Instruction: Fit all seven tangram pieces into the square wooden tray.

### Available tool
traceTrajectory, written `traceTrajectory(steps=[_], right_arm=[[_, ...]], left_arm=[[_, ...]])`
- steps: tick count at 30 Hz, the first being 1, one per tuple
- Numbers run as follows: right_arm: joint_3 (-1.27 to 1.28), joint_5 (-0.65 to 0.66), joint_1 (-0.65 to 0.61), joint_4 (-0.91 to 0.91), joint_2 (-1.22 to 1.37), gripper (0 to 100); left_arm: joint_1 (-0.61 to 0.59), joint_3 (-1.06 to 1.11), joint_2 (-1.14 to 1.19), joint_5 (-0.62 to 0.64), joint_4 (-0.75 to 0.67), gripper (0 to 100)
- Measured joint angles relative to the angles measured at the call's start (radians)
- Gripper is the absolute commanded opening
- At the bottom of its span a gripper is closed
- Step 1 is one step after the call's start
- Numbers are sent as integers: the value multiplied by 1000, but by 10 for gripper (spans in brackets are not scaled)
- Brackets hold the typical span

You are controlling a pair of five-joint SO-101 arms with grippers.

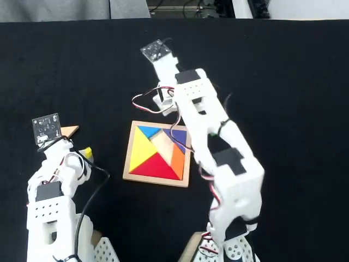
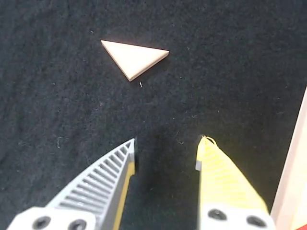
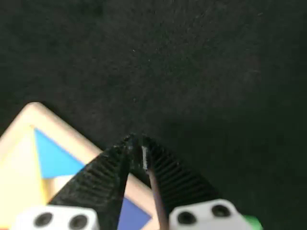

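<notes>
Nearest us in the left wrist view, the left fingers [image 2: 165, 143] stand open. They are a grey ribbed finger [image 2: 103, 179] and a yellow finger [image 2: 223, 175], with the bare black worktop [image 2: 57, 120] showing in the gap between their tips. Beyond the tips and apart from them, the wooden triangle [image 2: 134, 57] lies flat on the worktop. Its long edge runs crosswise to the line of the fingers, on the far side. Its square corner points back towards the tips, a little to the grey finger's side of the gap. Outside the yellow finger we see the pale edge of the tray [image 2: 293, 177].

In the right wrist view, the right fingers [image 3: 136, 143], black and ribbed, are closed tip against tip. They hang just outside the tray's rim near one corner. The blue piece [image 3: 53, 158] lies inside that corner, to one side of the tips, and black worktop stretches beyond them.

From the high view, the tray sits flat beside the left fingers, on the yellow finger's side. Two of its sides run roughly along the arms. In it we make out a yellow triangle [image 1: 140, 150], a red triangle [image 1: 158, 166], an orange piece [image 1: 179, 158] and a purple piece [image 1: 180, 135], the last two partly under the right arm. A pale patch [image 1: 163, 143] shows in the middle, and we cannot tell whether it is a piece or bare tray.
</notes>
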Motion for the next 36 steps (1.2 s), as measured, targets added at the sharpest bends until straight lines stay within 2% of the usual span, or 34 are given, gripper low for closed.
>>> traceTrajectory(steps=[11, 28, 33, 36], right_arm=[[-296, 29, -84, 143, 244, 11], [-387, 31, -198, 307, 301, 11], [-414, 31, -190, 344, 301, 10], [-460, -52, -124, 420, 241, 10]], left_arm=[[0, 0, 0, 0, 0, 209], [0, 0, 0, 0, 0, 209], [0, 0, 0, 0, 0, 209], [0, 0, 0, 0, 0, 209]])
